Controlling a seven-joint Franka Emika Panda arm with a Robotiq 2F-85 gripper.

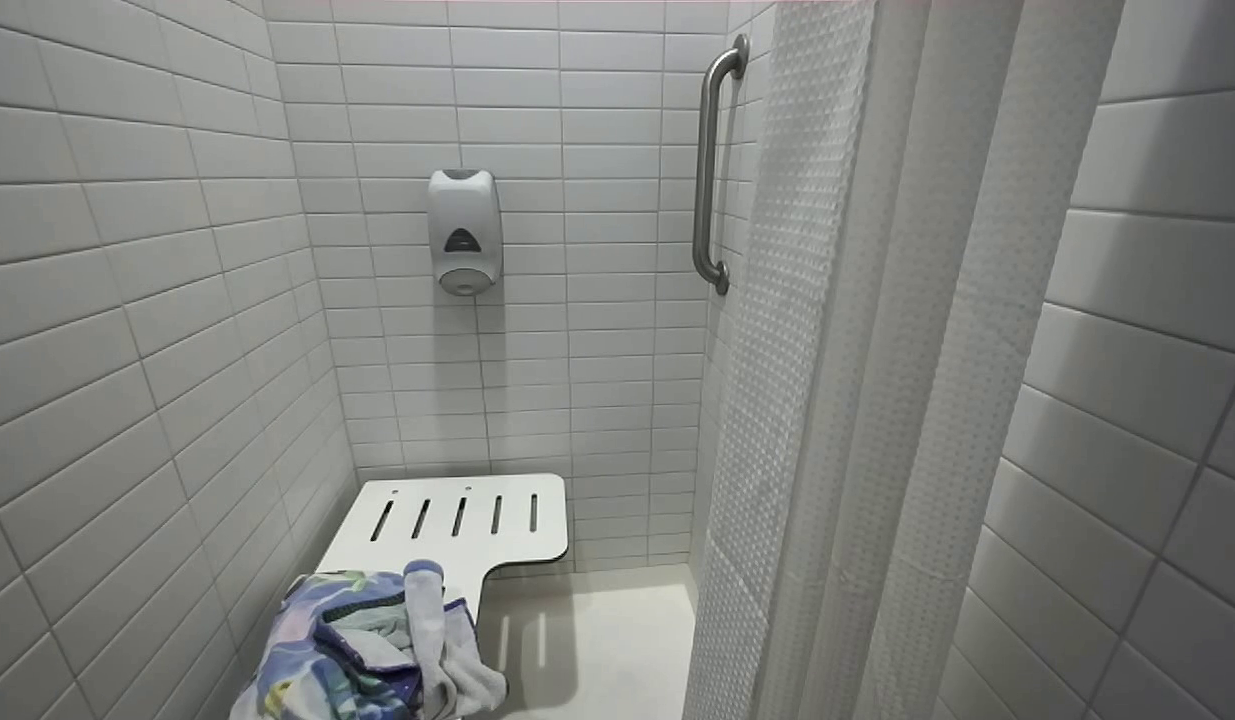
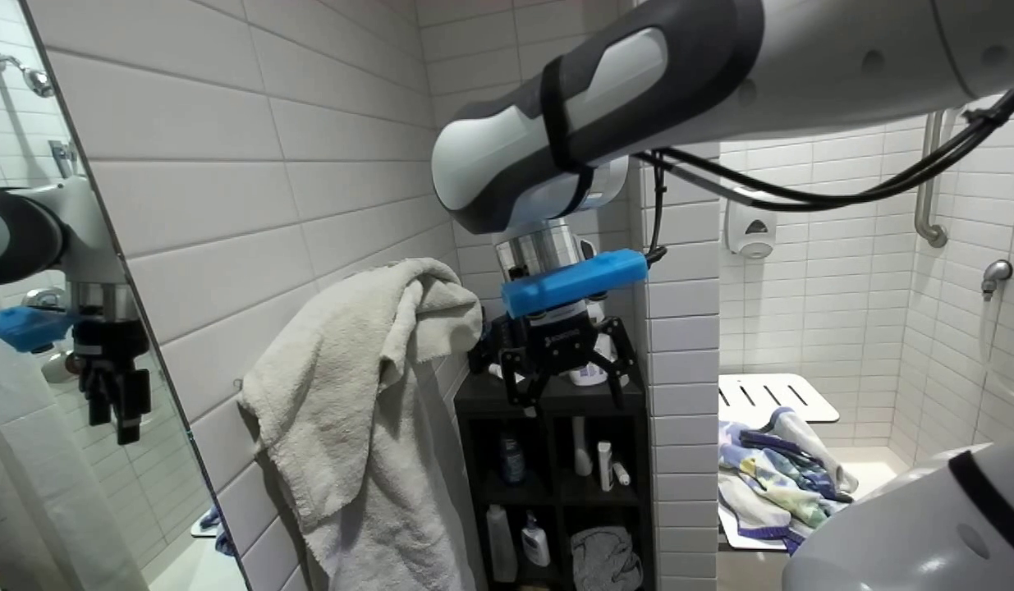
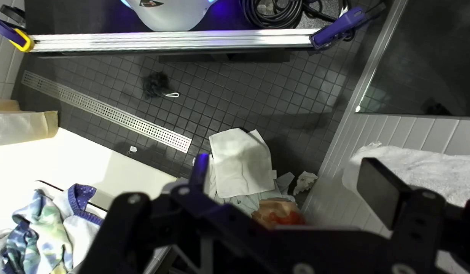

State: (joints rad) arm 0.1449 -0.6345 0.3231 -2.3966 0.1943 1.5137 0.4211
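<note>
My gripper point(image 2: 572, 399) points down with its fingers spread wide and nothing between them, in front of a black cubby shelf point(image 2: 549, 497). Just left of it, a cream towel point(image 2: 342, 402) hangs from the tiled wall, apart from the fingers. In the wrist view the open gripper point(image 3: 290, 177) has the towel point(image 3: 417, 167) behind its right finger. Far below, between the fingers, a white folded cloth point(image 3: 242, 163) lies on the floor near an orange-brown item point(image 3: 278, 213), partly hidden by the gripper. Colourful towels point(image 1: 347, 640) lie on the shower bench point(image 1: 457, 530).
Bottles such as a white pump bottle point(image 2: 535, 542) fill the cubbies. A mirror point(image 2: 30, 139) stands at left; a tiled partition point(image 2: 683, 369) separates the shelf from the shower. A curtain point(image 1: 877, 400) hangs beside the bench. A dark loofah point(image 3: 155, 84) and drain point(image 3: 105, 110) lie below.
</note>
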